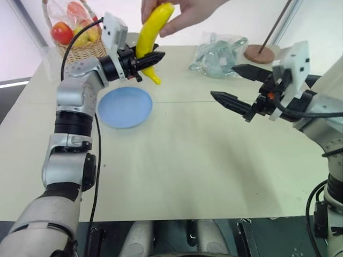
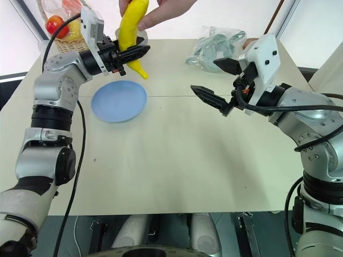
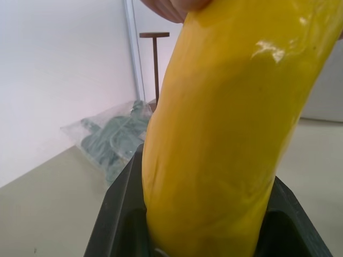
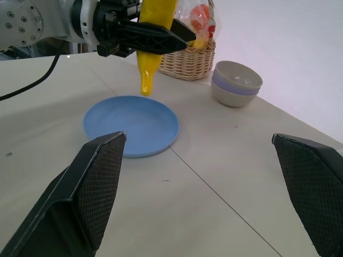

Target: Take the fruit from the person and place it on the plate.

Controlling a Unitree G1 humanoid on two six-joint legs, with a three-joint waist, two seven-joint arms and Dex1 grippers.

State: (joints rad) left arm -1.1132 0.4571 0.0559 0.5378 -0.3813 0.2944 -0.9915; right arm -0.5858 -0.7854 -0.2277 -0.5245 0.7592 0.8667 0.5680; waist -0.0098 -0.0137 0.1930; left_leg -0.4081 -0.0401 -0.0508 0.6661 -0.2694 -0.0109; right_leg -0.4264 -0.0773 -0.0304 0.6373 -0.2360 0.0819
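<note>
The blue plate [image 1: 125,106] lies flat on the pale table [image 1: 203,160] with nothing on it, and it serves as the landmark here. Just above its far edge the banana [image 1: 152,33] hangs nearly upright, its lower tip pointing down toward the plate's far rim without touching it. The person's hand [image 1: 182,13] pinches the banana's upper end from above, while the left gripper [image 1: 144,60] reaches in from the plate's left side and has its two black fingers pressed against the banana's lower half, one on each side; in the left wrist view the yellow skin sits tight between the two fingers [image 3: 115,214]. So both the hand and the left gripper have hold of the fruit.

Behind the plate, on its far left, stands a wicker basket [image 1: 86,51] holding round red and yellow fruits. In the right wrist view three small bowls [image 4: 236,83] sit stacked beside the basket, grey over lilac over grey; I cannot see into them. Well to the right of the plate at the table's far edge lies a clear plastic bag [image 1: 217,53] with greenish things inside.

The right gripper [image 1: 236,85] hovers above the table well to the plate's right, its fingers spread wide and holding nothing.
</note>
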